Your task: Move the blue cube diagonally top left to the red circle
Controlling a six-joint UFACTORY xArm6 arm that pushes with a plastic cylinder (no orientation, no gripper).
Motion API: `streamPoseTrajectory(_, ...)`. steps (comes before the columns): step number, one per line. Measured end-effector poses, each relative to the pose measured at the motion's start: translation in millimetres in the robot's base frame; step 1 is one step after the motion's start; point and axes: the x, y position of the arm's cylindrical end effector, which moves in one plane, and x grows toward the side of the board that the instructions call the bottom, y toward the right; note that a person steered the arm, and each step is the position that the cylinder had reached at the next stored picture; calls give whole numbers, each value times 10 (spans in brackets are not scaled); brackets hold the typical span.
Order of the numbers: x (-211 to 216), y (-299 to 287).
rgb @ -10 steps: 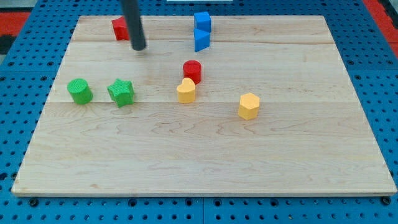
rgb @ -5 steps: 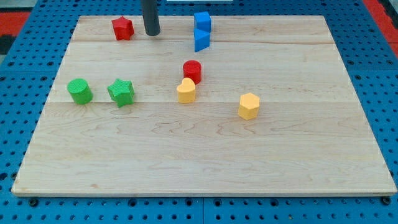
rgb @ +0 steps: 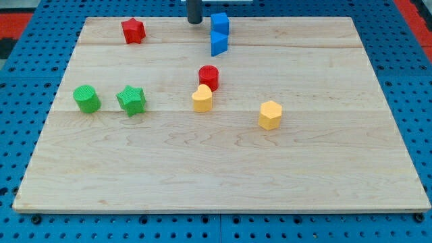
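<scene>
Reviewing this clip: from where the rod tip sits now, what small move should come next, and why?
Probably a short slide toward the view's right, past the top edge of the blue cube. My tip sits just to the cube's left, apart from it, at the board's top edge. The red round block lies below, so the cube must be pushed down and left, from its upper right side.

No readable txt, labels, brands, nos. or signs anywhere; wooden board [rgb: 223, 169] is plain; coloured blocks unmarked; blue pegboard [rgb: 20, 108] round it has holes only.
</scene>
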Motion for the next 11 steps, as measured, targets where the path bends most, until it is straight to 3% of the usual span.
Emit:
streamPoseTrajectory(4, -16, 22)
streamPoseTrajectory(5, -11, 266)
streamPoseTrajectory(6, -12, 887)
streamPoseTrajectory(7, 343, 1410)
streamPoseTrajectory(9, 711, 998)
streamPoseTrajectory(10, 1349, 534)
streamPoseTrajectory(11, 1565, 198)
